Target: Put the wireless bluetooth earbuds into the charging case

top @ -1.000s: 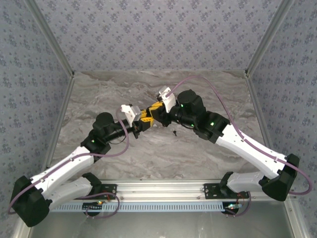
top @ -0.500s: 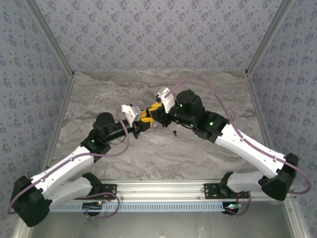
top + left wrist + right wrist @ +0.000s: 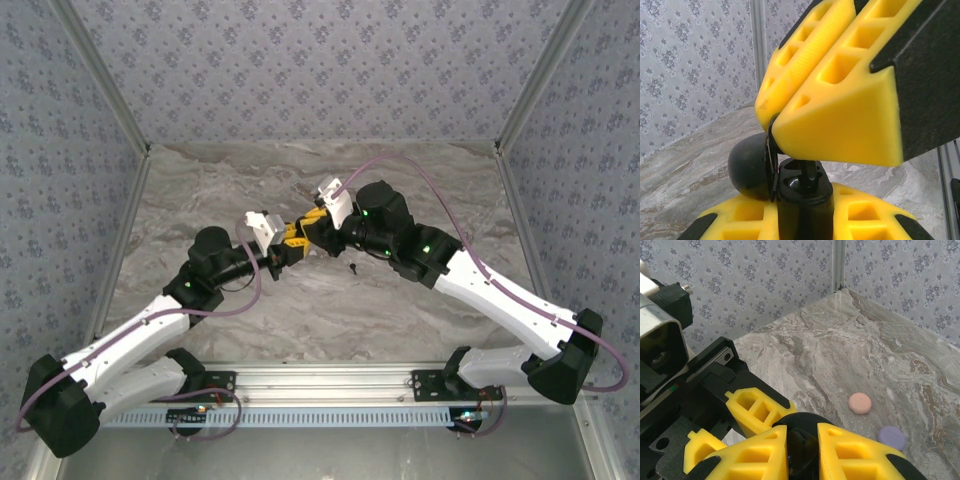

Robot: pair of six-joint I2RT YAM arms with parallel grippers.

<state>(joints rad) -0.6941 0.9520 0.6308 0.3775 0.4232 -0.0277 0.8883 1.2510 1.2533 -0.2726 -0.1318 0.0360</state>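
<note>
No change: right end effector [image 3: 771, 126] at lid, clamping charging case [image 3: 801, 444] w/ left end effector [image 3: 802, 431], awaiting loose earbud [image 3: 352, 267] at 4 o'clock

- Top camera up high behind both arm bases [image 3: 195, 382], looking down and forward across the whole table [image 3: 200, 190];
- Left wrist camera jammed tight against the left fingers [image 3: 865, 215], facing a wall [image 3: 690, 65];
- Right wrist camera peers over the right fingers [image 3: 845, 450] toward a far corner [image 3: 837, 270]; both wrist views share the black charging case [image 3: 805, 195].
</note>
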